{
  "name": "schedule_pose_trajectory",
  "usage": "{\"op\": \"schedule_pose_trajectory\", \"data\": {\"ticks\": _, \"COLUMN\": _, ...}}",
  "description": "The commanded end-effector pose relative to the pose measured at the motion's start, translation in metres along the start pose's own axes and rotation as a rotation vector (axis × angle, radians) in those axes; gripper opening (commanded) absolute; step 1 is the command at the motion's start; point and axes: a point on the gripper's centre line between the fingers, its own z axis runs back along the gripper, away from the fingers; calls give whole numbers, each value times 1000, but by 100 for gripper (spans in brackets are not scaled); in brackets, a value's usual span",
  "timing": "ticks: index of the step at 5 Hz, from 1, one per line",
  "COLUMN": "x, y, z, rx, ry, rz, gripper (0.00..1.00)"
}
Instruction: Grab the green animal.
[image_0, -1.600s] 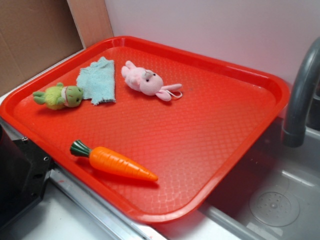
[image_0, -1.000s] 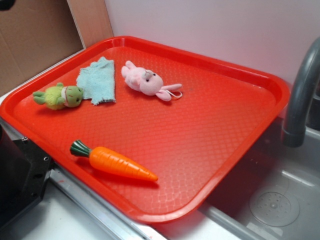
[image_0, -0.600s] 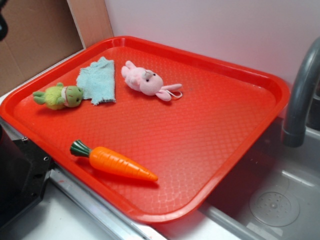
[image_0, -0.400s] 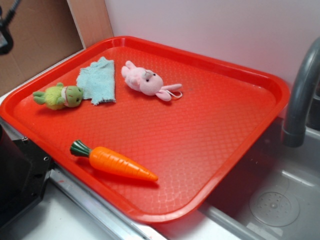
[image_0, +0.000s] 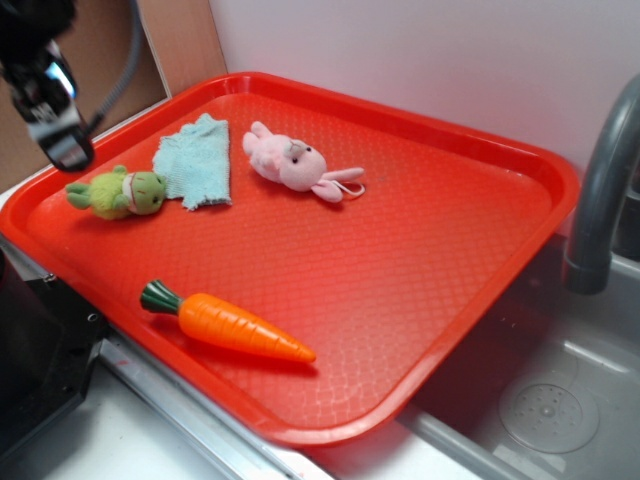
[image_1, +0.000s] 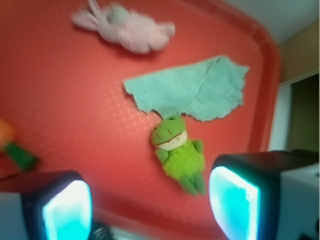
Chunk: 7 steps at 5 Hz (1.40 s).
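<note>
near the left rim of the red tray lay the green animal, on its side, its head just touching the edge of the pale teal cloth. the gripper hung above and a little outside that rim, not yet over the toy. in the wrist view the jaws stood wide apart, one lit pad low on the left and the other on the right, with the green animal nearer the right pad than the middle.

a good grab probably called for centring the toy between the pads first, then coming straight down so the pads closed across its soft body rather than its head, and clear of the cloth so no fold was pinched along with it. the tray's raised rim was close and could catch a pad.

the wrist view was blurred; the pink bunny showed no detail, the carrot was cut off at the left edge, and the arm ran out of the exterior view.
</note>
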Motion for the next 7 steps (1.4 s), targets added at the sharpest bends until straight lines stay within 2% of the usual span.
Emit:
{"op": "schedule_pose_trajectory", "data": {"ticks": 1, "x": 4, "y": 28, "z": -56, "rx": 47, "ry": 26, "rz": -67, "gripper": 100}}
{"op": "schedule_pose_trajectory", "data": {"ticks": 2, "x": 6, "y": 43, "z": -84, "rx": 39, "ry": 63, "rz": -81, "gripper": 100}}
{"op": "schedule_pose_trajectory", "data": {"ticks": 3, "x": 9, "y": 47, "z": -96, "rx": 36, "ry": 82, "rz": -122, "gripper": 81}}
{"op": "schedule_pose_trajectory", "data": {"ticks": 4, "x": 12, "y": 45, "z": -98, "rx": 7, "ry": 73, "rz": -165, "gripper": 0}}
{"op": "schedule_pose_trajectory", "data": {"ticks": 5, "x": 16, "y": 42, "z": -89, "rx": 24, "ry": 105, "rz": -149, "gripper": 0}}
{"op": "schedule_pose_trajectory", "data": {"ticks": 6, "x": 29, "y": 32, "z": -62, "rx": 95, "ry": 189, "rz": 4, "gripper": 0}}
{"op": "schedule_pose_trajectory", "data": {"ticks": 7, "x": 50, "y": 20, "z": -24, "rx": 69, "ry": 248, "rz": 175, "gripper": 0}}
